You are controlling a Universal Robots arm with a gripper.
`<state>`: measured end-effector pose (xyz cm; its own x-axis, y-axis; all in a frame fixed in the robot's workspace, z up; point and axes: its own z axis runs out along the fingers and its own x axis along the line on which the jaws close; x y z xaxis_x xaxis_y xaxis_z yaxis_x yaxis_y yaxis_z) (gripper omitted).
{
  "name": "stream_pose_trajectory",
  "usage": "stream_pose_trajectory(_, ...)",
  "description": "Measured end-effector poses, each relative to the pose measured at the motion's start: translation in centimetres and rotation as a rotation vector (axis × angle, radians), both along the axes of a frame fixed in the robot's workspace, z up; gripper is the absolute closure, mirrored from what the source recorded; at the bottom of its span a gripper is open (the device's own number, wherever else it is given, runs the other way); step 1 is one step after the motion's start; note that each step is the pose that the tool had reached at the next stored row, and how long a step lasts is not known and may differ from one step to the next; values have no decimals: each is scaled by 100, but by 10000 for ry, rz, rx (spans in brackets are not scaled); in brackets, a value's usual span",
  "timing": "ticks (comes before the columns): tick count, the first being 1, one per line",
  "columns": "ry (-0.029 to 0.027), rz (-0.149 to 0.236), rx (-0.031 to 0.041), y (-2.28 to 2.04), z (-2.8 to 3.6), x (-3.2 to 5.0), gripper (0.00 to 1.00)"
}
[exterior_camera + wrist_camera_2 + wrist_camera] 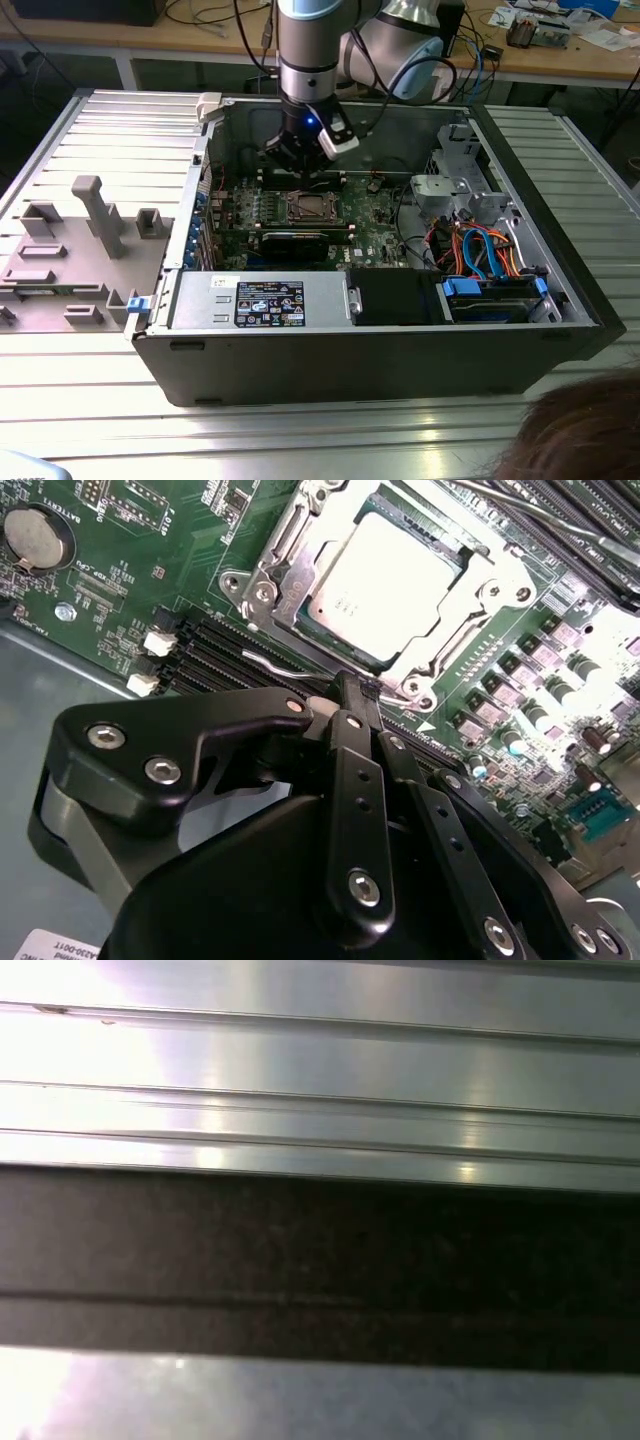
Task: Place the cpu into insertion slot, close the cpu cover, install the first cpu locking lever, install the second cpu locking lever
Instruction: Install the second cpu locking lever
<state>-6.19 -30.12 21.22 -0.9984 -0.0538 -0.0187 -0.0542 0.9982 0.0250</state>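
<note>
The arm reaches down into an open computer case (300, 340) that lies on its side on a ribbed metal table (560, 440). In the exterior view the gripper (300, 160) hangs just above the motherboard (380, 240), at the far edge of the CPU socket.

In the second wrist view the gripper (345, 692) has its black fingers (350, 770) pressed together, and their tips are at a thin wire locking lever (275, 665) that runs along one side of the socket. Whether the tips really touch the lever cannot be told.

The cpu (385, 585) already sits in the insertion slot, with its dull silvery top facing up. The cpu cover (290, 565) is closed down around it, so the chip shows through the square window of the cover.

In the exterior view the cpu (310, 207) is seen in the middle of the board, just beside the gripper. A power supply box (260, 300) fills the near part of the case.
</note>
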Motion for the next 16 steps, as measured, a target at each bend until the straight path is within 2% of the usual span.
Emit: stream_pose_trajectory(16, 3, 0, 0, 0, -13, 140, 89)
